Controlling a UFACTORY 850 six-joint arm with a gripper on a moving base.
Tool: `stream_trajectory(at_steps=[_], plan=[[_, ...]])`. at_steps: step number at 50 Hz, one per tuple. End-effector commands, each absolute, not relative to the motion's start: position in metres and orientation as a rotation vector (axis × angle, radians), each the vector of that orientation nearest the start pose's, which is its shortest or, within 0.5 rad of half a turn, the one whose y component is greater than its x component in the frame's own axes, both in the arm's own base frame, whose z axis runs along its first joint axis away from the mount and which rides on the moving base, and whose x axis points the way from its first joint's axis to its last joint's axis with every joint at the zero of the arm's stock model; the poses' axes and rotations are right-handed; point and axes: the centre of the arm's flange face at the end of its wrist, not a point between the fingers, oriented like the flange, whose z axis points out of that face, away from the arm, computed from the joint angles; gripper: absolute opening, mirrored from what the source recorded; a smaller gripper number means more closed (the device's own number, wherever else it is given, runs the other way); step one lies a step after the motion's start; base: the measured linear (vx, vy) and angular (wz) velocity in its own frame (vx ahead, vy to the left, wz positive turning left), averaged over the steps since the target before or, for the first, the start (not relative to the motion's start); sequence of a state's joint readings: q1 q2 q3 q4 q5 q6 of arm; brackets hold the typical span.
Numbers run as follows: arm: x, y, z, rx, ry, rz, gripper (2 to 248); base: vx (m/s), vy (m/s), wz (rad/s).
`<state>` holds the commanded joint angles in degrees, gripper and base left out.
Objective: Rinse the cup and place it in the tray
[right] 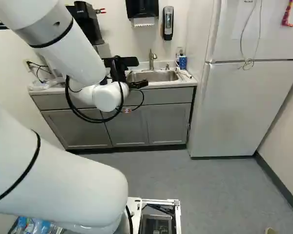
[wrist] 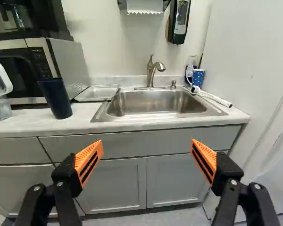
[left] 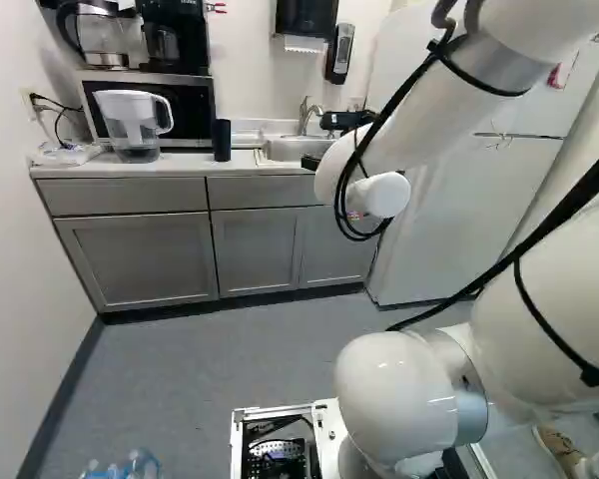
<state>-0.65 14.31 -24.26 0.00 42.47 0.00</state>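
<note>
The dark blue cup point(wrist: 55, 98) is found upright on the desk point(wrist: 80, 117), in front of the microwave point(wrist: 70, 59) and just beside the tray point(wrist: 97, 93); contact with either cannot be confirmed. The tray lies between the cup and the sink point(wrist: 153, 102). A patterned blue cup point(wrist: 198, 77) is noted past the far side of the sink; the plain one is judged to be meant.

Progress: no rinsing or placing is shown. The cup is neither in the sink nor in the tray, and no running water is seen at the faucet point(wrist: 153, 70). Pick-up, rinsing and placement are all judged outstanding.

The fingers point(wrist: 89, 153) are spread wide, with nothing grasped. The cup is located well ahead of them and off to the microwave side, outside the gap; an approach toward that side would be required.
</note>
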Motion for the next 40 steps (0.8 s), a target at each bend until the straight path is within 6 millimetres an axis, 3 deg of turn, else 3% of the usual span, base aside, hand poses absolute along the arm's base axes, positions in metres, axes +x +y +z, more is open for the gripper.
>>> stream_trajectory(at_steps=[40], plan=[[0.409, -0.004, 0.521, -2.440, 0.013, -1.989, 247, 0.000, 0.000, 0.000]])
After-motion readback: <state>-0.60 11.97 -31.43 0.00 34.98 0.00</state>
